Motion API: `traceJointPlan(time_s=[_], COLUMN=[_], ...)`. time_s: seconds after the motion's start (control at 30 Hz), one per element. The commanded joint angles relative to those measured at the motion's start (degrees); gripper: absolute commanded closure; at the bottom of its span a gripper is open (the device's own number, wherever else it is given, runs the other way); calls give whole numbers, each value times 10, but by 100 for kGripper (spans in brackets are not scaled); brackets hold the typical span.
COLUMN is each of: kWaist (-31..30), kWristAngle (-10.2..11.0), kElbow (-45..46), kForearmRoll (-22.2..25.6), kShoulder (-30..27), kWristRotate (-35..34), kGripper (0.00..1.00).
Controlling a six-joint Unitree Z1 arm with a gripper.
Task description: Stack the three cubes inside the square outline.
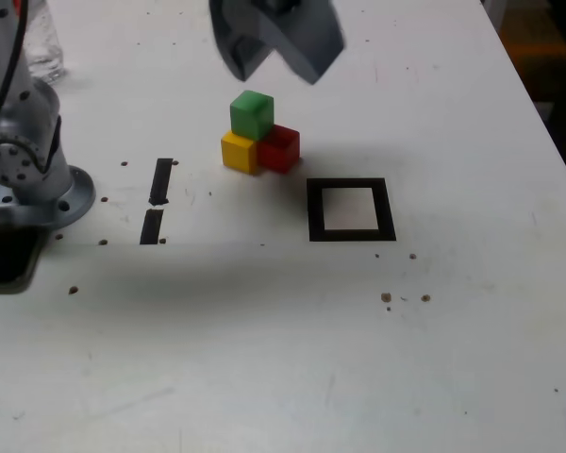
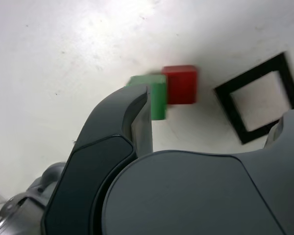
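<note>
Fingers (image 1: pixel 275 58) hang spread and empty above the green cube (image 1: pixel 252 114), tilted toward it.

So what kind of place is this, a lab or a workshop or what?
Probably a robotics lab test bench. A grey arm base is bolted onto a scuffed white table, black tape marks a square outline, and three coloured cubes sit as props under the gripper.

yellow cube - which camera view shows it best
The exterior view: the yellow cube sits in full sight on the table, beside the red cube and under the green cube. The wrist view shows none of it; the pincer's finger blocks that spot.
</note>
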Motion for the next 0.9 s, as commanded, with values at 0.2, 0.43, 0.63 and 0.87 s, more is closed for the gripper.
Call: traceJointPlan(time_s=[0.2, 0.43, 0.63, 0.87], kWaist=[13, 23, 27, 27], kWristAngle=[2, 1, -1, -4], kElbow=[50, 83, 113, 129], kForearmRoll=[-22, -44, -68, -83], kShoulder=[-3, -1, 5, 14], kWristRotate=[-6, -6, -9, -14], kGripper=[7, 8, 9, 12])
